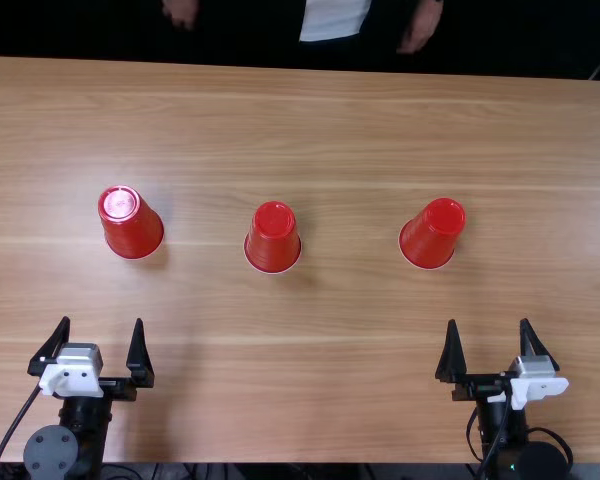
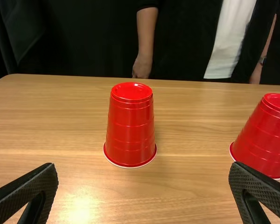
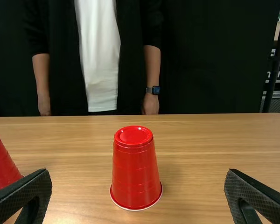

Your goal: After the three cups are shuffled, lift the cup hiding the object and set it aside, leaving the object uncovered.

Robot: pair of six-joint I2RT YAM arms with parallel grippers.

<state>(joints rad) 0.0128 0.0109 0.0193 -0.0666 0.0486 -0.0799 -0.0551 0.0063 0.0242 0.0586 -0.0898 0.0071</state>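
While all three red cups stand mouth-down on the wooden table (image 1: 330, 130), every entry below is placed from the middle cup (image 1: 273, 238).

1. Middle cup. Red, inverted, upright, flat base uppermost. Its pale rim lies flush on the wood. It touches nothing else.

2. Left cup (image 1: 131, 224). Same make and same inverted, upright stance. It stands well apart to the left of the middle cup, in roughly the same row across the table.

3. Right cup (image 1: 433, 234). Same make, inverted and upright. It stands well apart to the right of the middle cup, again in roughly the same row.

4. Left gripper (image 1: 100, 325). It sits nearer the table's near edge than the middle cup and off to its left, about in line with the left cup. The two black fingers (image 2: 30, 193) are spread wide with nothing between them, clear of every cup.

5. Right gripper (image 1: 488, 325). It sits nearer the near edge than the middle cup and off to its right, about in line with the right cup. Its fingers (image 3: 254, 193) are likewise spread wide, empty, and clear of the cups.

6. Hidden object. Which cup covers it cannot be told.
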